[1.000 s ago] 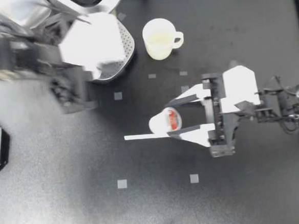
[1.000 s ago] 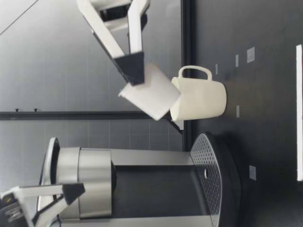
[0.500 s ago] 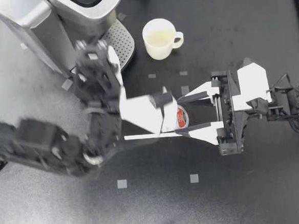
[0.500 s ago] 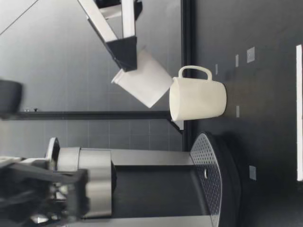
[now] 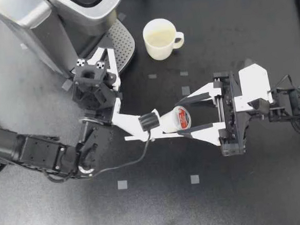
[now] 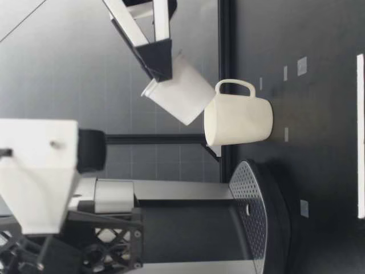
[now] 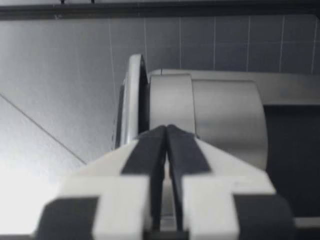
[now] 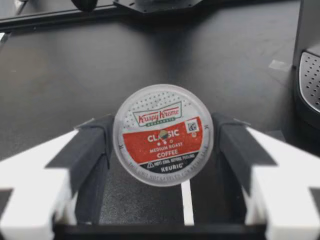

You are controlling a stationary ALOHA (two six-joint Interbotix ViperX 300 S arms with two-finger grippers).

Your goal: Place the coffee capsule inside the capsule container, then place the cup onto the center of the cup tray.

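Since a second ago my left arm has turned to aim its gripper at the coffee machine (image 5: 55,16), and my right gripper (image 5: 187,117) has drawn back a little with its load. Nearest to hand, that gripper pinches the coffee capsule (image 5: 177,119) by its rim, a pad on each side, foil lid facing the wrist and body pointing away toward my left arm; it hangs tilted, clear above the table (image 5: 238,199). Just beyond it, nearly touching from above, sits the white bracket (image 5: 133,125) on my left wrist, so I judge the straight line from capsule to machine blocked. My left gripper (image 5: 105,56) is pressed together on nothing, raised and aimed at the machine's silver head. Farther off, the cup (image 5: 160,38) stands upright beside the perforated cup tray (image 5: 124,42), not on it. Farthest is the machine in its corner; I cannot make out its capsule container plainly. The surface is matte black with small tape squares (image 5: 122,185); there is open room on the cup's side.
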